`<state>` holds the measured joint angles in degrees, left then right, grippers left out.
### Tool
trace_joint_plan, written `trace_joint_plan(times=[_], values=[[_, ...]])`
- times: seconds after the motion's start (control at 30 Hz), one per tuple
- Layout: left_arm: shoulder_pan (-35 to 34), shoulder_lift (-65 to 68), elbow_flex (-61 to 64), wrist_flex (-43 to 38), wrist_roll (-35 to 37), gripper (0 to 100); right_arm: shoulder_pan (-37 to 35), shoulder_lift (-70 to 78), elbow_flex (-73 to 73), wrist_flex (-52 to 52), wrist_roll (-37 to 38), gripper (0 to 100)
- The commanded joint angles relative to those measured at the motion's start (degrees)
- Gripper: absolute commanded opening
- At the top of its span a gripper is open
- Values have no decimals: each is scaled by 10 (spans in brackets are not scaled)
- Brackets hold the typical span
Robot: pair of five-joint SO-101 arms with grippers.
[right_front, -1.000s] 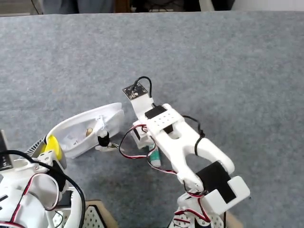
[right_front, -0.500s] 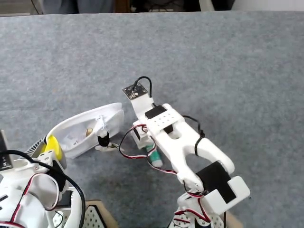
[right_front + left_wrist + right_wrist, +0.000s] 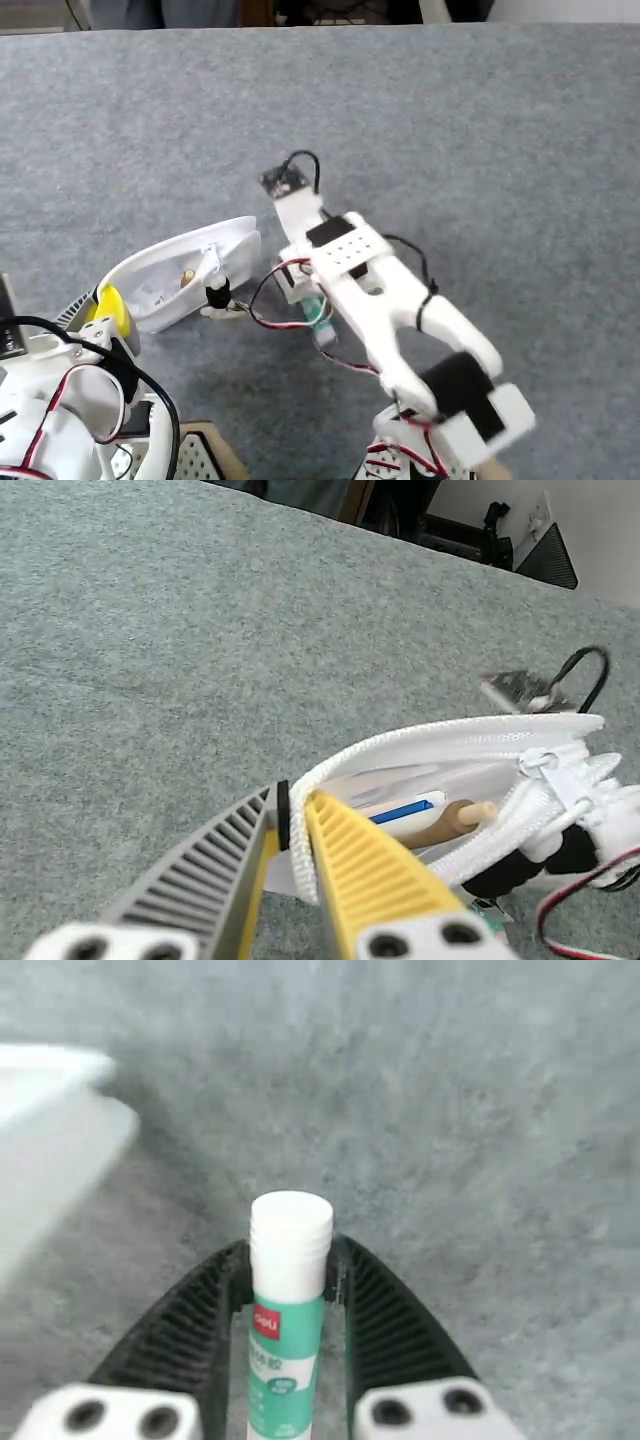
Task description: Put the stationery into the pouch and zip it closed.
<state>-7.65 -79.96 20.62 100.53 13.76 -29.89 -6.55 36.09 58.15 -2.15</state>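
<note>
The right claw (image 3: 288, 1252) is closed partway around a glue stick (image 3: 290, 1222), gripping both its sides, with the white cap poking past the fingertips. It is over the table (image 3: 480, 120), midway along the near edge. Just beside it lies the open pouch (image 3: 450, 735), toward the near left corner, its rim pinched tight in the left claw (image 3: 291, 810).

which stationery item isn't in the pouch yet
The green-labelled glue stick with the white cap, clamped in the right gripper. The wooden stick and the blue-marked white piece already lie inside the open pouch.
</note>
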Motion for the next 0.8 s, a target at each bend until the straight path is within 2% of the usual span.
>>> trace_joint_plan(times=[0.0,0.27,0.47,0.53,0.63,0.77], values=[[-4,-4,-3,-19,-4,27,-5,-109,-68,28,-1,12],[-3,-4,-3,-19,-4,27,-9,-346,-164,23,0,12],[-2,-4,-3,-19,-4,27,-18,-468,-215,-81,-3,12],[-2,-4,-3,-19,-4,27,-57,-503,-217,-130,-4,12],[-2,-17,-3,-19,-9,27,-155,-537,-206,-186,-2,12],[-1,-39,15,-24,-16,27,-250,-551,-138,-238,-4,12]])
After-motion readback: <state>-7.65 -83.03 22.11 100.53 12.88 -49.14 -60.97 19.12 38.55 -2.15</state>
